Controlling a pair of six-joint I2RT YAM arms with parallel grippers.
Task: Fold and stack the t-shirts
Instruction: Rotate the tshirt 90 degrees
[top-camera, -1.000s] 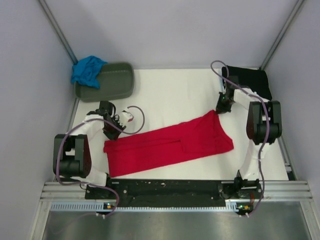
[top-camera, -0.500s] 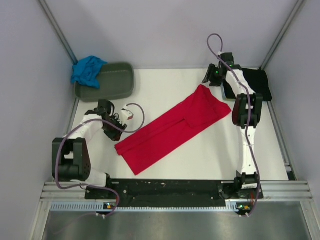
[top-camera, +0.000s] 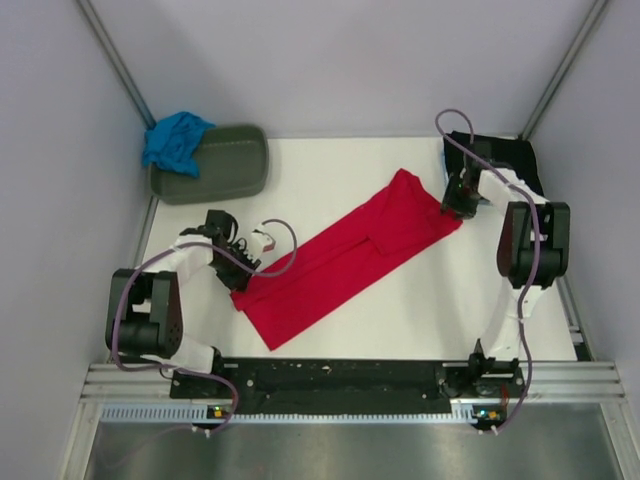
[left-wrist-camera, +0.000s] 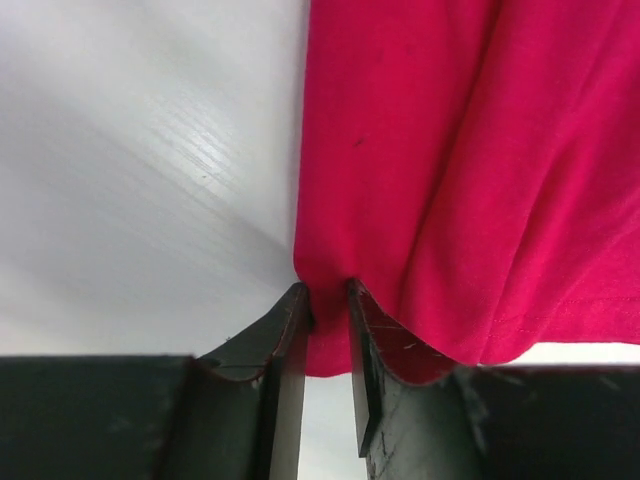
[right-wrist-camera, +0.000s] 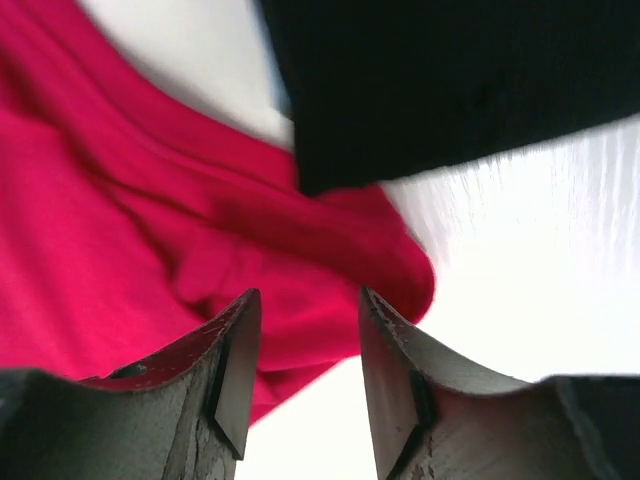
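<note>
The red t-shirt (top-camera: 345, 255) lies as a long folded strip, slanting from near left to far right on the white table. My left gripper (top-camera: 243, 275) is shut on its near-left corner; the left wrist view shows red cloth (left-wrist-camera: 450, 150) pinched between the jaws (left-wrist-camera: 328, 300). My right gripper (top-camera: 452, 205) is open at the strip's far-right corner, the red cloth (right-wrist-camera: 120, 200) lying just beyond its jaws (right-wrist-camera: 308, 300). The black t-shirt (top-camera: 500, 158) lies at the back right and shows in the right wrist view (right-wrist-camera: 450, 80). The turquoise t-shirt (top-camera: 172, 140) hangs crumpled over the tub.
The grey-green oval tub (top-camera: 230, 165) stands at the back left corner. Walls with metal posts close the table on three sides. A black and metal rail (top-camera: 350, 385) runs along the near edge between the arm bases.
The right gripper swung the red shirt's right end toward the back, then drew back nearer and opened. The left gripper moved to the shirt's near-left corner and closed on it.
</note>
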